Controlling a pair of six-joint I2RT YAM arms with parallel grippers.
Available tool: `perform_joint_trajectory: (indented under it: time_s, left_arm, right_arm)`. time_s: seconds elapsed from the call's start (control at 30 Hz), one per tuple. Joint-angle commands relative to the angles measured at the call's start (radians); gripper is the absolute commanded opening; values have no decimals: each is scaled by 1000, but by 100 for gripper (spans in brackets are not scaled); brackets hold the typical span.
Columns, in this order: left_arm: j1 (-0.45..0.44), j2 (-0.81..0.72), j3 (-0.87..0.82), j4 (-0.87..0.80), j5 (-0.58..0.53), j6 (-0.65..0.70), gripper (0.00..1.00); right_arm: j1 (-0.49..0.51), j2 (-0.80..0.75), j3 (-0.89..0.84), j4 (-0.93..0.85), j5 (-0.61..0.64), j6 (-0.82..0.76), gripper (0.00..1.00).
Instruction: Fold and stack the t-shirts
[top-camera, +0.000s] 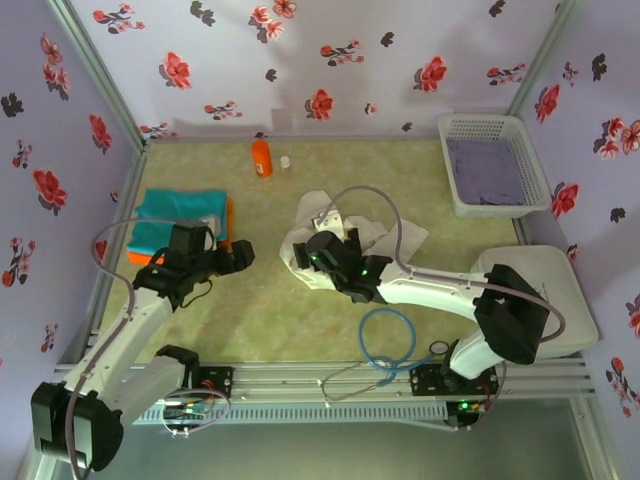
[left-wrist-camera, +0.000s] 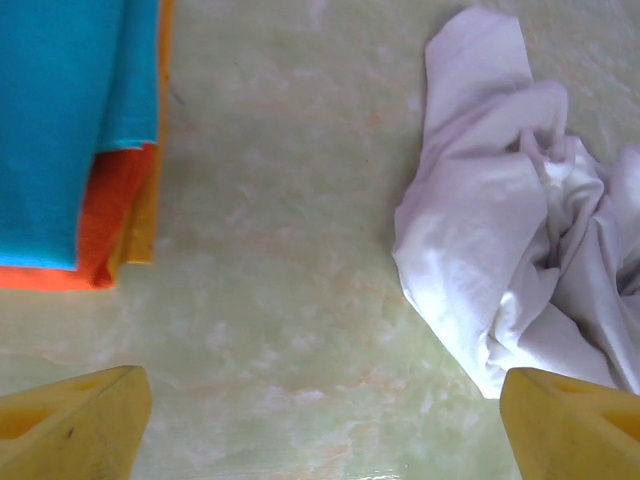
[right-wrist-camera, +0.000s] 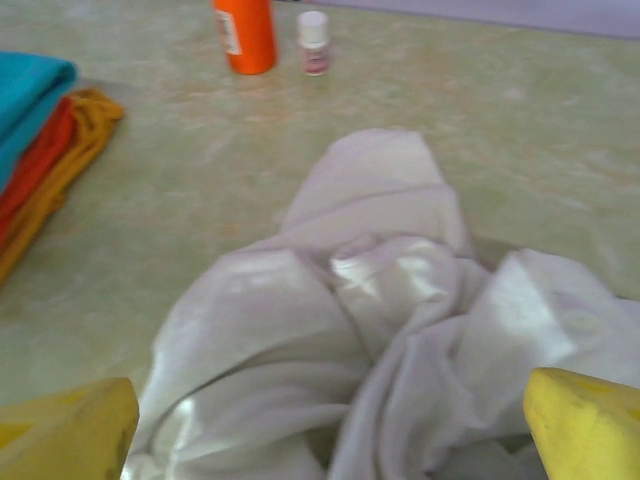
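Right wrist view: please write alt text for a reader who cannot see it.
A crumpled white t-shirt lies on a green table, ahead of the right gripper, whose yellow fingers stand wide apart at the bottom corners. At the left edge is a stack of folded shirts, teal on top; at the back stand an orange bottle and a white-capped vial.

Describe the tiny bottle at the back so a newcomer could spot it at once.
Look along the far edge of the green table, below the flowered wall. Just right of the orange bottle stands the tiny bottle: much shorter, pale, white-capped, upright and apart from its neighbour.
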Motion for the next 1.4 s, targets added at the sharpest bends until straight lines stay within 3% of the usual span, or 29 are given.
perform_joint_trajectory:
  time_s: [0.0,0.13,0.2,0.37,0.53,0.73,0.8,0.87,0.97,1.17,1.27,1.37]
  left_arm:
    - [-72,59,4,105,-37,-34,88]
    - [-162,184,67,148,-61,-24,86]
    - [-206,251,105,163,-70,-12,84]
    - [-282,374,186,180,-95,1,84]
    - [-350,461,278,151,-122,-8,84]
    - [-401,530,390,72,-172,-27,84]
    - [-411,545,421,52,-191,-30,84]
    - [-416,552,440,35,-203,-27,84]
    - [-417,561,452,24,-212,-4,83]
    - [-416,598,464,-20,-268,53,80]
    - [-415,624,451,-7,-291,67,68]
    - [-413,667,457,9,-301,68,65]
  right_arm:
    - [-12,-78,3,-119,176,69,95]
    - [-78,-167,-88,-152,150,185,80]
    - [-152,-209,-139,-175,66,262,74]
    - [-270,-273,-237,-202,-101,364,70]
    - [-316,-290,-280,-205,-257,383,63]
    - [-347,-227,-319,-135,-417,402,42]
    - [-364,-196,-302,-143,-456,393,25]
    - [-364,-209,-291,-165,-431,386,9]
    - [-370,-285,-298,-187,-363,381,0]
    - [-424,-521,-332,-306,-144,386,0]
    - [-465,-630,-350,-431,8,485,0]
    - [-488,-704,-379,-471,30,498,0]
